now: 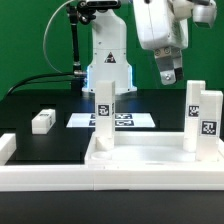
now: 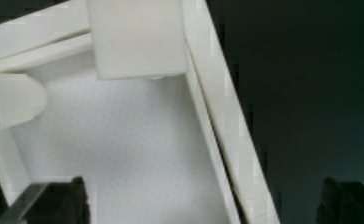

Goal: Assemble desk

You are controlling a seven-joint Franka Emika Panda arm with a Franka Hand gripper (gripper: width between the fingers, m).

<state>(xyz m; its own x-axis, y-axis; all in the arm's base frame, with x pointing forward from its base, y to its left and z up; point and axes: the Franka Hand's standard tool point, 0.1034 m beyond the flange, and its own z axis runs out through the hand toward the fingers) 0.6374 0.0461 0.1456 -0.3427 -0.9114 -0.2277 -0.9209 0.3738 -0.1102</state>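
Note:
The white desk tabletop [image 1: 150, 158] lies rim-up at the front of the exterior view. One leg post [image 1: 104, 112] stands upright at its far left corner. Two more tagged posts [image 1: 194, 112] [image 1: 209, 122] stand close together at its right end. Another leg [image 1: 42, 121] lies loose on the black table at the exterior view's left. My gripper [image 1: 166, 78] hangs open above the tabletop, between the upright posts, holding nothing. The wrist view looks down at the tabletop's inner floor [image 2: 117, 130], its rim [image 2: 218, 110] and a post [image 2: 140, 35]. My gripper [image 2: 200, 205] is spread wide, both dark fingertips [image 2: 54, 200] at the picture's edge.
The marker board [image 1: 130, 120] lies flat behind the tabletop, in front of the robot base [image 1: 108, 65]. A long white barrier wall [image 1: 60, 180] runs along the front, with a raised end [image 1: 8, 148] at the exterior view's left.

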